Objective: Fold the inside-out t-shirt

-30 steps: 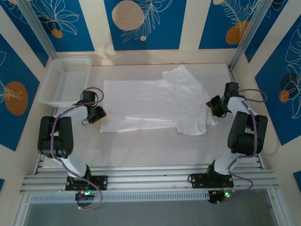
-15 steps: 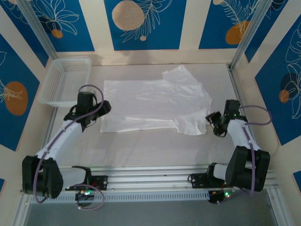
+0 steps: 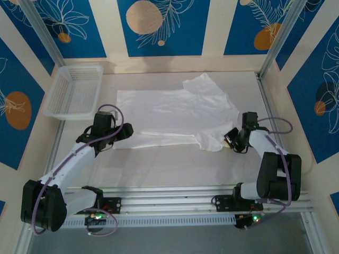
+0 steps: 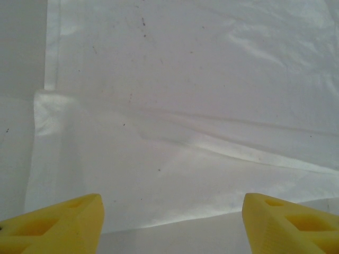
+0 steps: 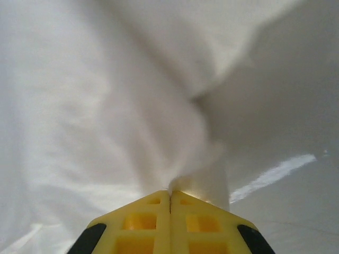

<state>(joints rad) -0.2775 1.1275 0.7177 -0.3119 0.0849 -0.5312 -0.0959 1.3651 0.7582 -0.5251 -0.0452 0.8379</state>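
t-shirt [image 3: 175, 119] flat on table [image 3: 175, 169]; left gripper [image 4: 172, 209] jaws apart over near hem; right gripper [image 5: 170, 193] clamped on shirt edge.

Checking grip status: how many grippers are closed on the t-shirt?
1: the right gripper, pinching the t-shirt at its near right corner. The left gripper is open over the near left corner.

Blue floral wall panels [image 3: 183, 34], white table [image 3: 175, 169]
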